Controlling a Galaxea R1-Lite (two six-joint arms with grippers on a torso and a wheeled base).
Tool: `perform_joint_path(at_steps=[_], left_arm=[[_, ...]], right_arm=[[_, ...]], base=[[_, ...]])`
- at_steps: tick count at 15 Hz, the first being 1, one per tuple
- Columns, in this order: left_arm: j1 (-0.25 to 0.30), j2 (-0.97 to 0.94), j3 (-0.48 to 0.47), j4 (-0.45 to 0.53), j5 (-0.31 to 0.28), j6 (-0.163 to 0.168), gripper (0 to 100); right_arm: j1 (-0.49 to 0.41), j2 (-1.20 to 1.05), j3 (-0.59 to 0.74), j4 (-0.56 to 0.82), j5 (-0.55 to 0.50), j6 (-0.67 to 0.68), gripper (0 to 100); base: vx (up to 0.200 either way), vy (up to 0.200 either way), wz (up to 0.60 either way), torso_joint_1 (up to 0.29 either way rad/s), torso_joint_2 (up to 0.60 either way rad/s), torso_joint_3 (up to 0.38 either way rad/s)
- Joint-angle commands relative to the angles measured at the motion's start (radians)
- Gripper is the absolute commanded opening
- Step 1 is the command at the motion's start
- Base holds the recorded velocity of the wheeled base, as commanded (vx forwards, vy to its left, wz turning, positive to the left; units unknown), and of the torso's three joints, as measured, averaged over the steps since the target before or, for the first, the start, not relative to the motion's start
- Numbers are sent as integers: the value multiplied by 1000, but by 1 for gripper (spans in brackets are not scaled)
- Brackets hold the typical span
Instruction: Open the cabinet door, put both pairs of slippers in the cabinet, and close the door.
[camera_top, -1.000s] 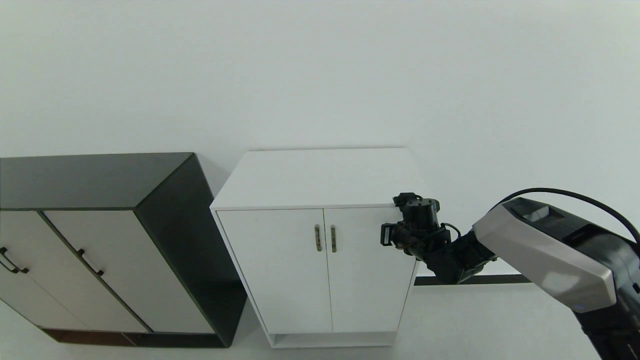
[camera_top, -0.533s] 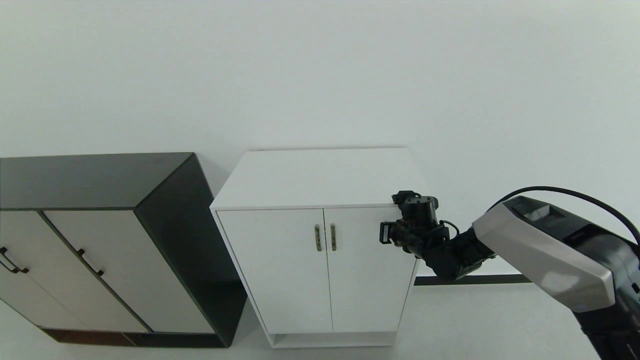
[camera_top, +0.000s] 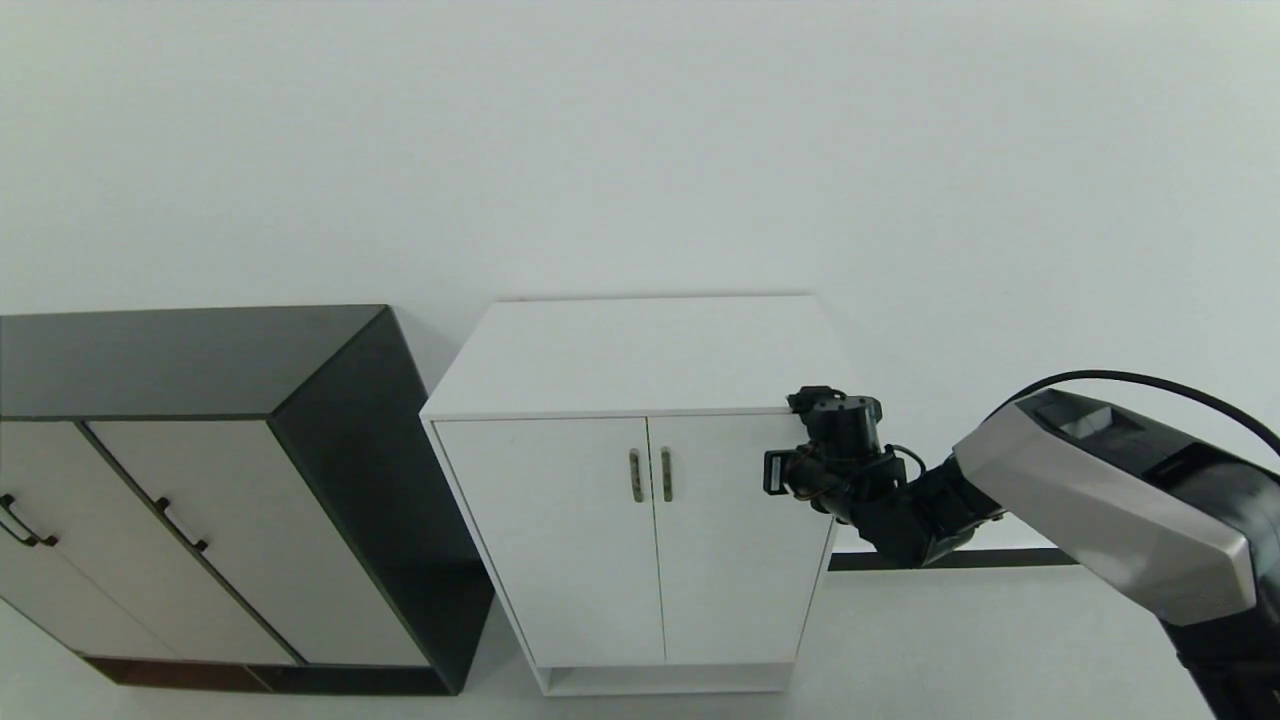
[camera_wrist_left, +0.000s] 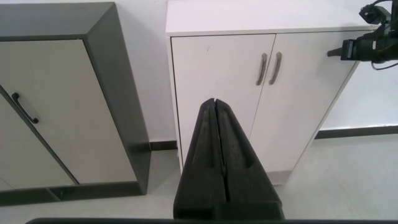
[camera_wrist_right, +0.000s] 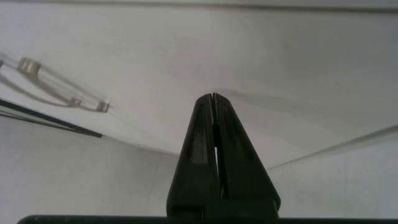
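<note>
The white cabinet (camera_top: 560, 520) stands against the wall with both doors shut. Its two slim metal handles (camera_top: 650, 476) sit side by side at the centre seam. My right gripper (camera_top: 790, 470) hovers close to the upper right corner of the right door (camera_wrist_right: 261, 56), its fingers (camera_wrist_right: 214, 124) pressed together with nothing between them. That view also catches the handles (camera_wrist_right: 62, 87) off to one side. My left gripper (camera_wrist_left: 214, 106) is shut and empty, held back from the cabinet (camera_wrist_left: 211, 68) and facing its left door. The right gripper (camera_wrist_left: 357, 48) also shows there at the cabinet's top right corner.
A dark cabinet (camera_top: 340, 430) with pale doors and black handles stands just left of the white one. A plain wall runs behind both. A black baseboard strip (camera_top: 1000, 560) lies low on the right, above bare pale floor (camera_top: 950, 640).
My right wrist rose slightly, then settled back, and the forearm shifted a little right. Both cabinet doors stay shut.
</note>
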Motion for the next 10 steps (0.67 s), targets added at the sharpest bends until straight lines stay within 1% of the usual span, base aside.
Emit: perform_joint_path(at_steps=[1, 3, 5, 8, 10], left_arm=[[-1, 1, 0, 0, 0, 0, 0], [0, 1, 0, 0, 0, 0, 0], [-1, 1, 0, 0, 0, 0, 0], [-1, 1, 0, 1, -5, 6, 0], [-1, 1, 0, 0, -5, 4, 0]], right_arm=[[3, -88, 82, -22, 0, 0, 0], [3, -168, 180, -73, 0, 0, 0], [6, -275, 314, -108, -2, 0, 0], [6, -447, 562, -208, -6, -2, 0], [-4, -574, 711, -228, -14, -2, 0]], base=[[0, 0, 0, 0, 0, 0], [0, 0, 0, 0, 0, 0], [0, 0, 0, 0, 0, 0], [0, 0, 0, 0, 0, 0], [0, 0, 0, 0, 0, 0]])
